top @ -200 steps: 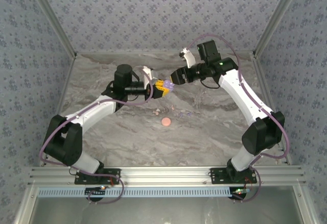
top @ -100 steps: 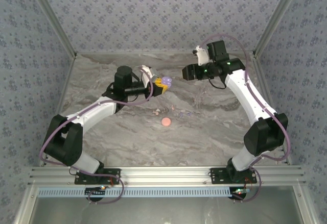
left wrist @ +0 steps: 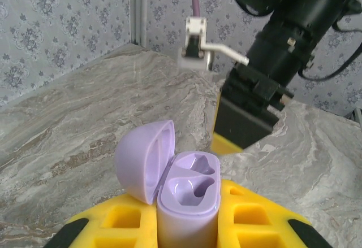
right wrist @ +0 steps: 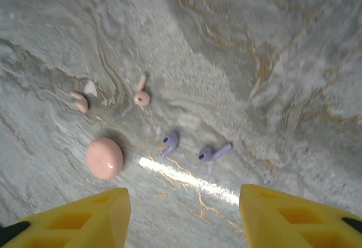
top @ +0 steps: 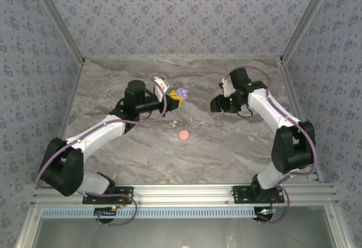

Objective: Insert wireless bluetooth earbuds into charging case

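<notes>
My left gripper (top: pixel 176 98) (left wrist: pixel 186 228) is shut on a lilac charging case (top: pixel 181 93) (left wrist: pixel 186 197), held upright above the table. Its lid is swung open to the left and both wells are empty. On the table lie two lilac earbuds (right wrist: pixel 170 142) (right wrist: pixel 214 152) (top: pixel 206 126), close together. Two pink earbuds (right wrist: pixel 80 101) (right wrist: pixel 141 96) lie a little farther off. My right gripper (top: pixel 218 105) (right wrist: pixel 181 220) hangs open above the table, nothing between its yellow fingers (right wrist: pixel 73 217), with the lilac earbuds just beyond its tips.
A closed pink round case (right wrist: pixel 104 157) (top: pixel 183 134) rests on the marble table (top: pixel 141 152) beside the earbuds. The right arm (left wrist: pixel 283 50) stands close behind the held case. Patterned walls and metal posts (top: pixel 62 33) ring the table.
My right gripper has drawn back from the lilac case, swung right and dropped toward the table over the earbuds. My left gripper keeps the case and has shifted only slightly.
</notes>
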